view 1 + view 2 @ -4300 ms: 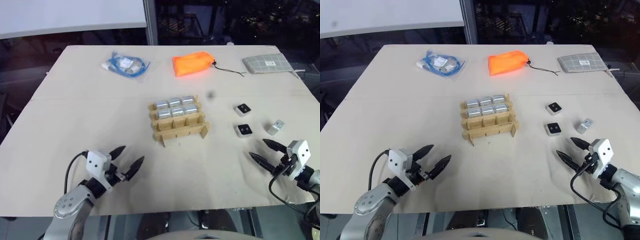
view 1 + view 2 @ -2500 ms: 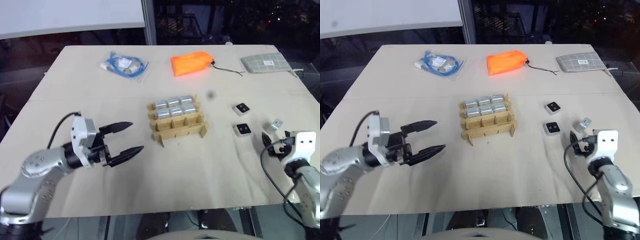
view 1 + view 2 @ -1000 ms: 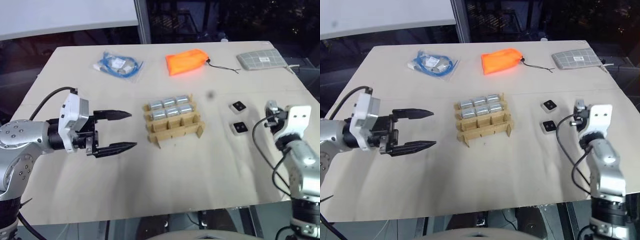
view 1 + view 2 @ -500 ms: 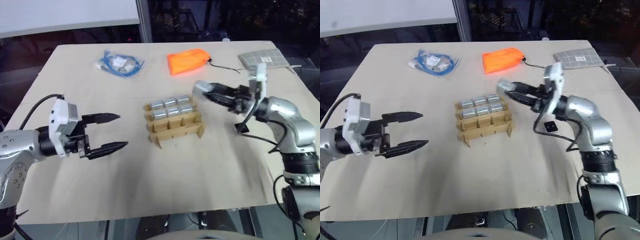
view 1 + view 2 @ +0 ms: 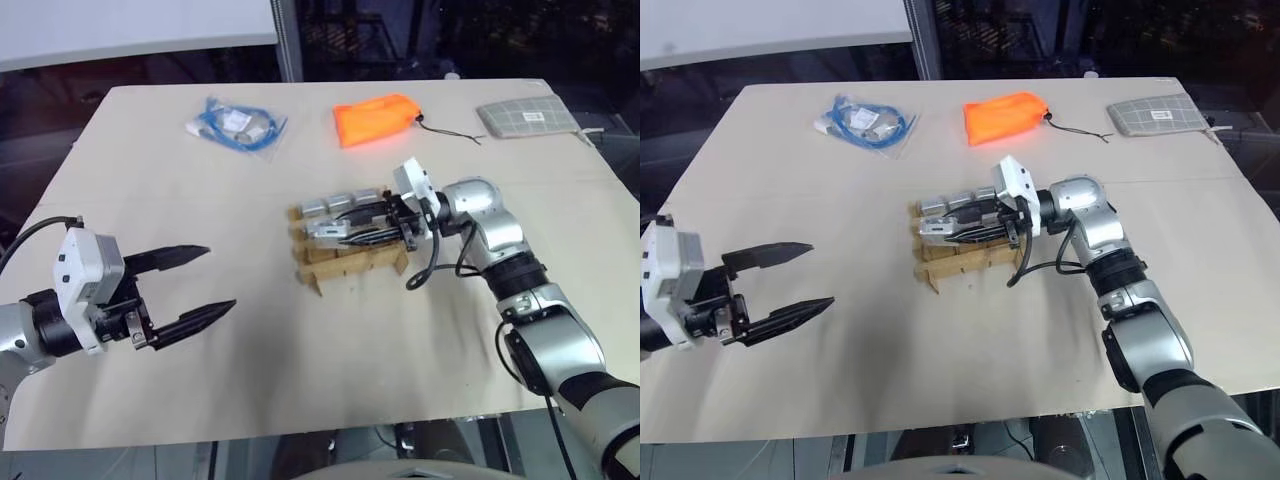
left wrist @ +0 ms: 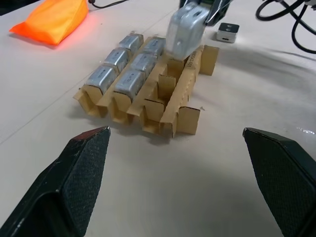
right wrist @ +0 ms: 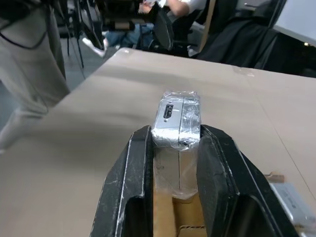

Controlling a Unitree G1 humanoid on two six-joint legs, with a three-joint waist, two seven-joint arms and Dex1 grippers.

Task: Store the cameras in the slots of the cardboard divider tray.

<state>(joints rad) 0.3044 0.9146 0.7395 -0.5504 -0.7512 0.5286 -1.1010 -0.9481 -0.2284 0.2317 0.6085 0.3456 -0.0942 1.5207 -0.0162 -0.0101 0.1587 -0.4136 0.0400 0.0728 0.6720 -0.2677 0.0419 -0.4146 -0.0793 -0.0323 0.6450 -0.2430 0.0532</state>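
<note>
Swung leftward since before, the right gripper [image 5: 330, 232] clamped a camera [image 6: 183, 31], long axis level, over the cardboard divider tray [image 5: 352, 258]; left gripper [image 5: 205, 282] gaped wide.

An office or lab workroom is suggested. A broad pale desk [image 5: 130, 180] is seen, edged on its far side by dark glass panes split by a grey upright post [image 5: 287, 40], with a white panel [image 5: 130, 20] beside the post. Well beyond the right tool [image 7: 175, 148], past the desk's edge, black office chairs [image 7: 237, 37] and a seated person [image 7: 173, 7] are shown, with a standing person's trouser leg [image 7: 34, 74] nearer by. Small kit is laid out along the far part of the desk, well apart from the left tool [image 5: 185, 290]: a bagged blue cable [image 5: 238, 125], an orange fabric bag [image 5: 376, 120] and a grey checked pouch [image 5: 528, 118].
</note>
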